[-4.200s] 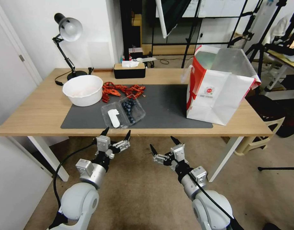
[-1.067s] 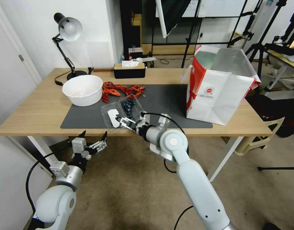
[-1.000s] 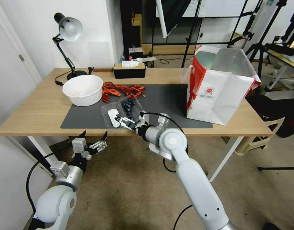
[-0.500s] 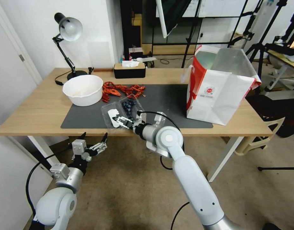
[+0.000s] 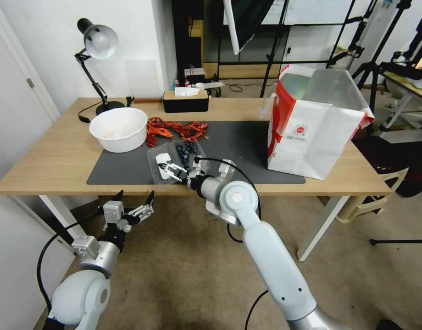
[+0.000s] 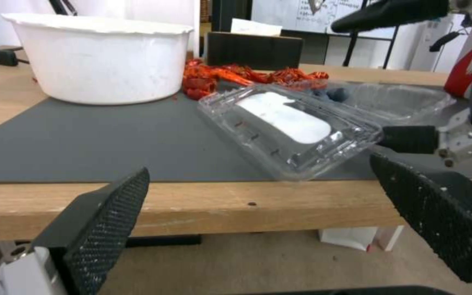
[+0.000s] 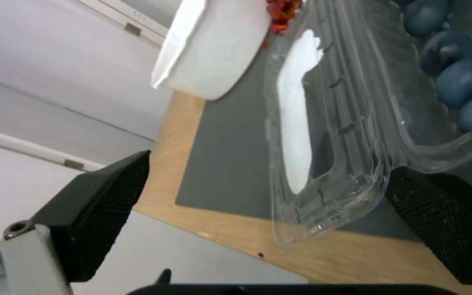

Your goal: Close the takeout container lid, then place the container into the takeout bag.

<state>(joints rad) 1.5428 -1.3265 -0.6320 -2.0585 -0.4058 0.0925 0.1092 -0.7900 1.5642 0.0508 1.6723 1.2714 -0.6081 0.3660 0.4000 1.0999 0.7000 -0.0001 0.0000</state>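
One takeout container lay open on the dark mat near the front edge of the wooden surface, with dark blueberries in its right half. Its lid — clear plastic with one white label — was tilted up off the mat rather than lying flat. One takeout bag stood upright at the surface's right end, well apart from the container. One white bowl sat to the left, a heap of red crayfish just behind the container, and one black tissue box and one desk lamp farther back.

The right gripper reached in from the front at the lid's near edge, arm bent at the elbow, jaws spread apart with the lid's edge between them. The left gripper was held in front of the surface's front edge, a little above its height — jaws released, grasping nothing.
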